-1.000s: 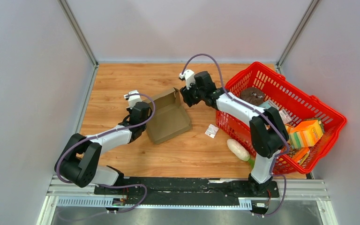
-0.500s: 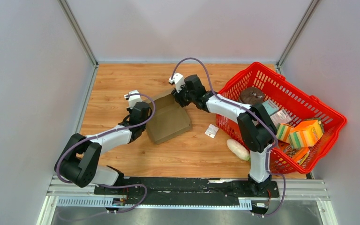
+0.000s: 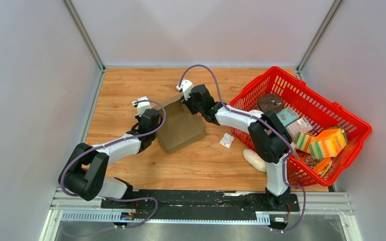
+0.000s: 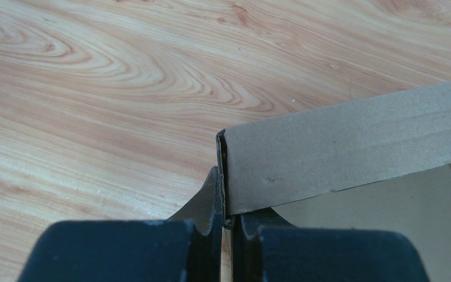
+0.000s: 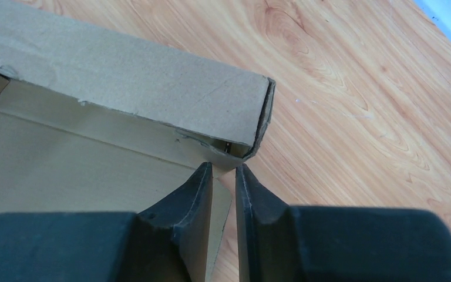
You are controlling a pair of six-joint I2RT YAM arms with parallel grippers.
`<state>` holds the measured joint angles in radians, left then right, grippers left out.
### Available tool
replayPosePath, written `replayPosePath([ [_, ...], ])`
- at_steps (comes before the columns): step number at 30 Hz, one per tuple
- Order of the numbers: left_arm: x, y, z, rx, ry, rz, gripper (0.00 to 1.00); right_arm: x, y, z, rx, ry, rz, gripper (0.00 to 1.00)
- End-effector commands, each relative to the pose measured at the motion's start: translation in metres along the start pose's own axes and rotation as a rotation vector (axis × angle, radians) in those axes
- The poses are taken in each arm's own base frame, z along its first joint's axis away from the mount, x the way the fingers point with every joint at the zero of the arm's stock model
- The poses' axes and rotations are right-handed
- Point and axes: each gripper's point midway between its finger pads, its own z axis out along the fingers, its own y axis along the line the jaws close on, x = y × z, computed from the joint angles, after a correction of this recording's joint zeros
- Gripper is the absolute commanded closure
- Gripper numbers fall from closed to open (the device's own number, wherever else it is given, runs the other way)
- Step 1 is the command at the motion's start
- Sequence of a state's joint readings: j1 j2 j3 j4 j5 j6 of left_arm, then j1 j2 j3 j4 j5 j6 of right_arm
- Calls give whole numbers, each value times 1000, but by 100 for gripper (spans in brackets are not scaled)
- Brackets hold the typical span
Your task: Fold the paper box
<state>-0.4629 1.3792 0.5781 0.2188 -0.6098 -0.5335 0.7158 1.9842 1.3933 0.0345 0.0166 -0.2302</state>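
Observation:
The paper box [image 3: 181, 131] is a brown cardboard tray with raised walls, lying mid-table. My left gripper [image 3: 155, 126] is shut on its left side wall; in the left wrist view both dark fingers [image 4: 214, 197] pinch the wall's end [image 4: 346, 147] from either side. My right gripper [image 3: 188, 102] sits at the box's far right corner. In the right wrist view its jaws [image 5: 223, 169] stand a narrow slit apart just short of the folded corner of the box [image 5: 123, 76]. Cardboard and wood show through the slit.
A red plastic basket [image 3: 280, 73] full of packaged goods stands at the right, with my right arm reaching out along its near-left side. A small white packet [image 3: 226, 140] and a pale oblong item [image 3: 255, 159] lie beside the basket on the wooden table [image 3: 130, 83].
My right gripper has moved left to the box's far corner and its jaws have narrowed. The raised far flap still stands up. The left arm has kept still.

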Motion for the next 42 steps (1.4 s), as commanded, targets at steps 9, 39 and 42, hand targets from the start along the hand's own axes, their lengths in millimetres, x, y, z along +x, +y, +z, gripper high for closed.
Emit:
replayPosePath([
  [9, -11, -14, -3, 56, -18, -25, 100, -27, -5, 21, 79, -143, 104, 70],
  [39, -12, -5, -9, 23, -27, -72, 100, -1, -24, 42, 530, -12, 434, 100],
  [42, -12, -5, -8, 21, -24, -69, 100, -15, -8, 42, 398, -72, 416, 99],
])
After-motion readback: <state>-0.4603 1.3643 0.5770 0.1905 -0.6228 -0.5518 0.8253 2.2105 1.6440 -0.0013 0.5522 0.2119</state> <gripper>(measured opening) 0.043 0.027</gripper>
